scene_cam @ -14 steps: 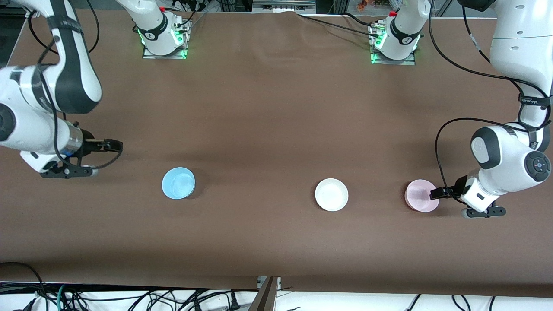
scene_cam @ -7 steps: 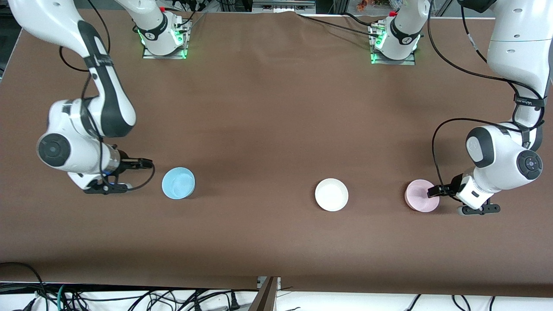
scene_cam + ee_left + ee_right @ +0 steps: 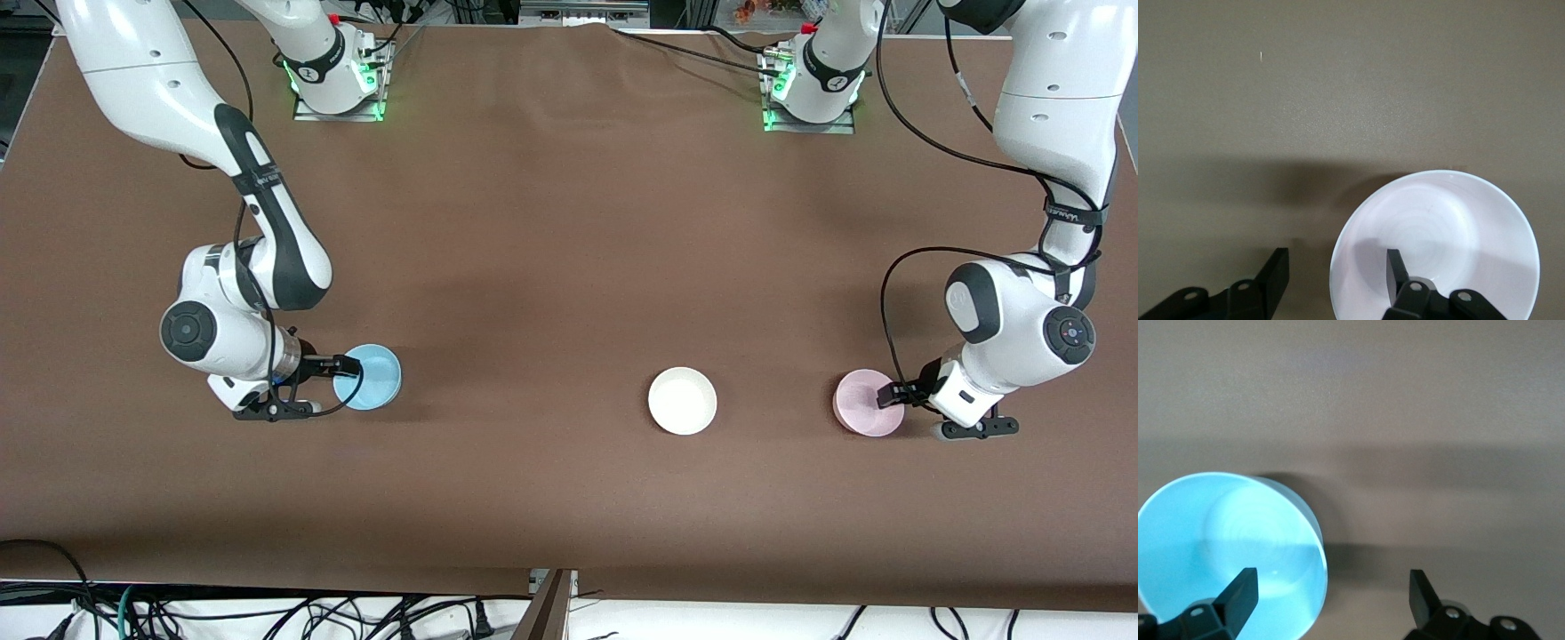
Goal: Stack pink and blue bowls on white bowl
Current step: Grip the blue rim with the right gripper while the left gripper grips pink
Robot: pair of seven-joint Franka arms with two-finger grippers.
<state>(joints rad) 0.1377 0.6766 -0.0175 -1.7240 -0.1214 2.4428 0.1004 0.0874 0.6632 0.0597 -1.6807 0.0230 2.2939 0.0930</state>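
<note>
The light blue bowl [image 3: 375,379] sits on the brown table toward the right arm's end. My right gripper [image 3: 348,364] is open at its rim, with one finger over the inside and the other outside; the right wrist view shows the gripper [image 3: 1330,588] and the bowl [image 3: 1225,540]. The pink bowl [image 3: 856,402] sits toward the left arm's end. My left gripper [image 3: 890,394] is open and straddles its rim, as the left wrist view shows for the gripper [image 3: 1335,273] and the bowl [image 3: 1451,233]. The white bowl [image 3: 682,401] stands alone between the two.
The brown table cover [image 3: 551,249] is bare around the bowls. The two arm bases [image 3: 333,76] [image 3: 813,84] stand at the edge farthest from the front camera. Cables [image 3: 267,613] hang below the nearest edge.
My right arm has swung in from its end of the table until its open gripper reached the blue bowl's rim. My left gripper has shifted slightly at the pink bowl's rim.
</note>
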